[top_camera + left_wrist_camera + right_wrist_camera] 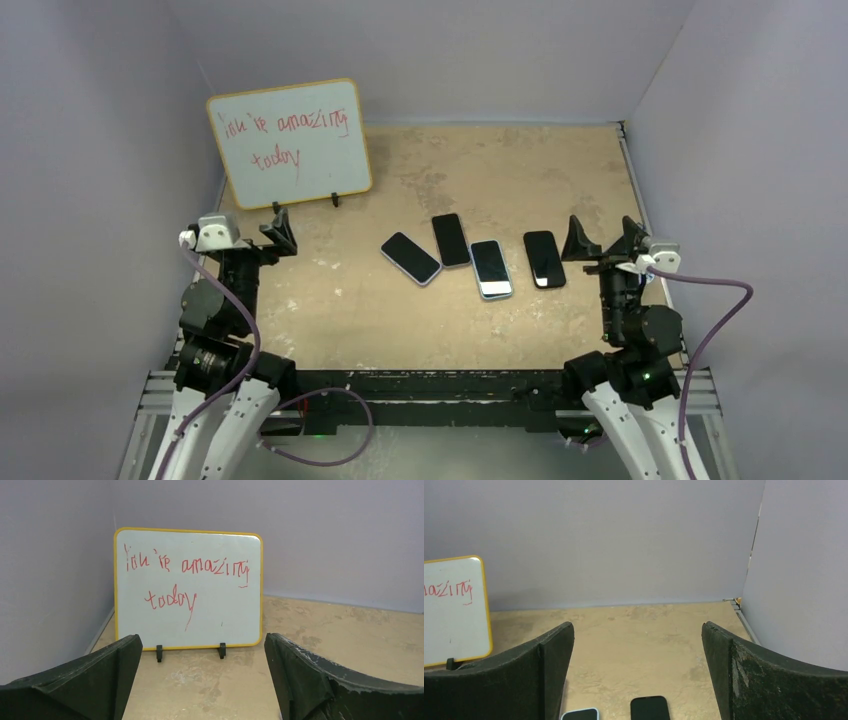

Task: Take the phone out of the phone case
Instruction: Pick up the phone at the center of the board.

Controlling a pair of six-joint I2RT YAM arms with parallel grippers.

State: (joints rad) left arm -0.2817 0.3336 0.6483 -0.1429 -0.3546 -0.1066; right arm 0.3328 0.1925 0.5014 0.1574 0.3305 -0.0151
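Several phones lie face up in a row mid-table. One in a light blue case [491, 269] sits between a black phone [544, 259] on its right and another black phone [451, 240] on its left. A fourth phone with a pale rim [410, 258] lies farthest left. The right wrist view shows only the top ends of the blue-cased phone [580, 714] and the black phone [650, 707]. My right gripper [604, 245] [638, 645] is open and empty, just right of the phones. My left gripper [255, 238] [202, 645] is open and empty, far left, facing the whiteboard.
A yellow-framed whiteboard [290, 142] [187, 587] with red writing stands on two black feet at the back left; its edge also shows in the right wrist view [454, 610]. Lilac walls enclose the table on three sides. A metal rail [635, 180] runs along the right edge.
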